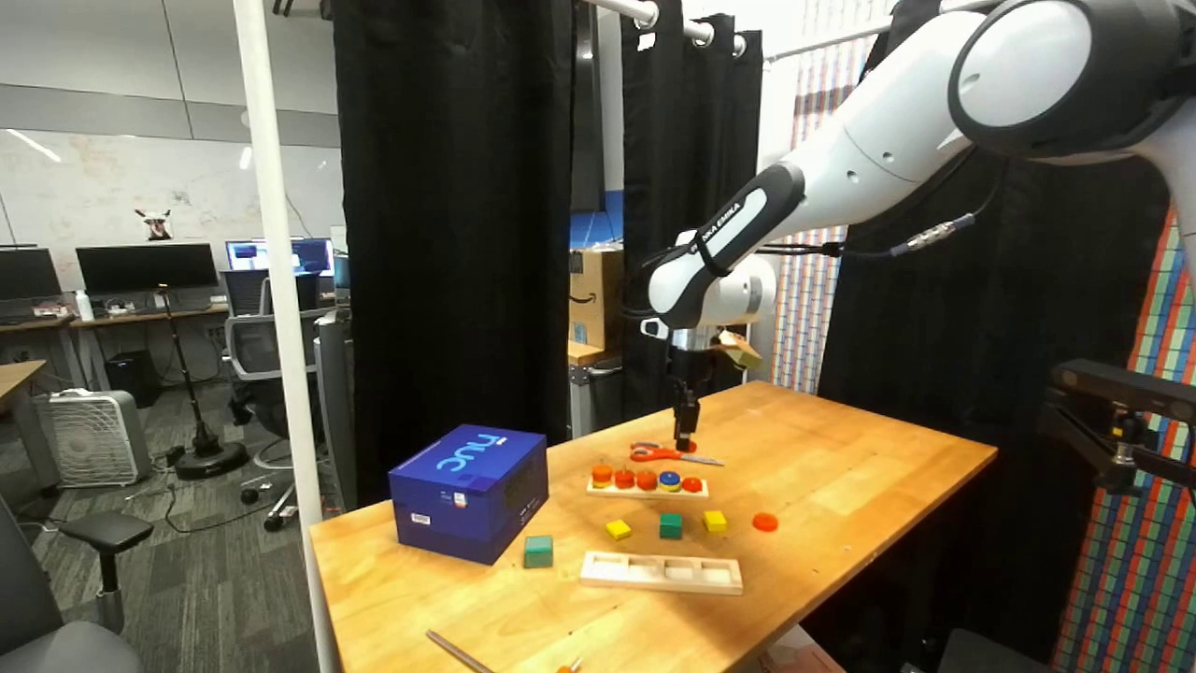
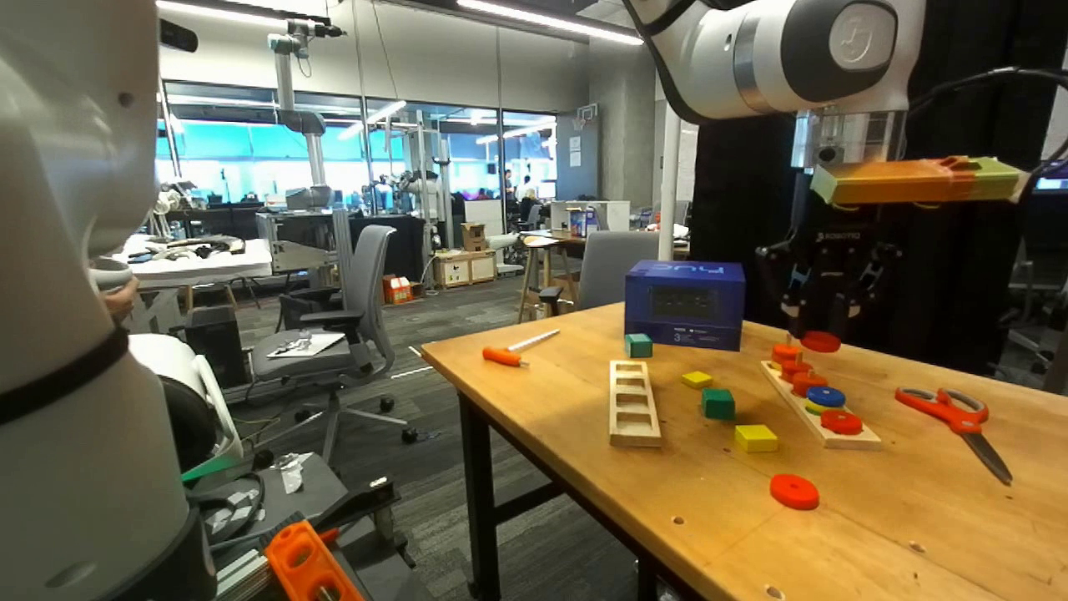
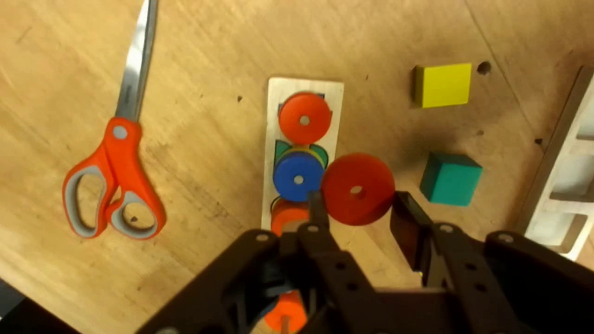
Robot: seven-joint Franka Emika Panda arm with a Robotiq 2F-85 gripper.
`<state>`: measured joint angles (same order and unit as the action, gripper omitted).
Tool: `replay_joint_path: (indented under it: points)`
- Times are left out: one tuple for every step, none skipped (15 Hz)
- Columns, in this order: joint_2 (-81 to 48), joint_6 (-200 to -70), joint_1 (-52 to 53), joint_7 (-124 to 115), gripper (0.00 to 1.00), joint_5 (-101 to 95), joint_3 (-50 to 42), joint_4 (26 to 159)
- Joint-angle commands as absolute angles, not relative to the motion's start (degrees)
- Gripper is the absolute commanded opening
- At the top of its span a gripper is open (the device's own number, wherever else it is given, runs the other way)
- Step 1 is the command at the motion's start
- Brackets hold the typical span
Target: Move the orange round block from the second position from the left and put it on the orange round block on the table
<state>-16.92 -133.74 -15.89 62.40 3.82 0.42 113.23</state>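
My gripper [image 3: 360, 200] is shut on an orange round block [image 3: 341, 178], pinched at its rim between the fingertips. In both exterior views the gripper [image 1: 685, 439] [image 2: 822, 314] hangs over the table [image 1: 841, 439], with the held block [image 2: 820, 341] raised above the top. Another orange round block [image 1: 765, 522] [image 2: 793, 491] lies flat on the table, apart from the others; it is out of the wrist view. A narrow wooden board [image 1: 598, 492] [image 2: 868, 438] [image 3: 278, 86] carries a row of orange and blue round blocks. The fingers partly hide that row in the wrist view.
Orange scissors [image 1: 654, 452] [image 2: 947, 409] [image 3: 123, 148] lie beside the board. Yellow blocks [image 2: 756, 438] and green blocks [image 2: 717, 404] lie between the board and a slotted wooden tray [image 1: 662, 584] [image 2: 634, 430]. A blue box [image 1: 467, 495] [image 2: 684, 305] and a screwdriver [image 2: 505, 356] are also on the table.
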Motion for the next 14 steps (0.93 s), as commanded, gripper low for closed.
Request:
replay_joint_path:
  points:
    - [-10.24,-139.95,-16.69,65.07,0.20,8.90,-1.11,124.94]
    - [-9.81,-141.12,-16.73,65.72,0.20,10.04,-1.57,126.87]
    - [-9.49,-142.15,-16.80,66.45,0.20,11.20,-1.94,128.56]
    - [-9.21,-143.18,-16.85,67.39,0.20,12.43,-2.26,130.25]
    - [-9.14,-144.05,-16.81,67.98,0.20,13.41,-2.59,131.57]
    - [-9.02,-145.01,-16.95,69.12,0.20,14.86,-2.69,132.86]
    - [-9.04,-145.85,-17.03,70.05,0.20,15.99,-2.83,133.90]
    - [-9.30,-146.51,-17.10,70.90,0.20,16.96,-2.96,134.62]
    - [-9.48,-146.99,-17.20,71.72,0.20,17.76,-3.09,135.23]
    - [-9.54,-147.32,-17.26,72.47,0.20,18.42,-3.22,135.76]
    - [-9.67,-147.69,-17.32,72.93,0.20,18.80,-3.38,136.15]
    - [-9.73,-147.92,-17.41,73.41,0.20,19.03,-3.57,136.44]
    - [-9.78,-147.87,-17.49,73.88,0.20,19.21,-3.73,136.59]
    - [-9.91,-147.84,-17.56,74.09,0.20,19.10,-3.91,136.54]
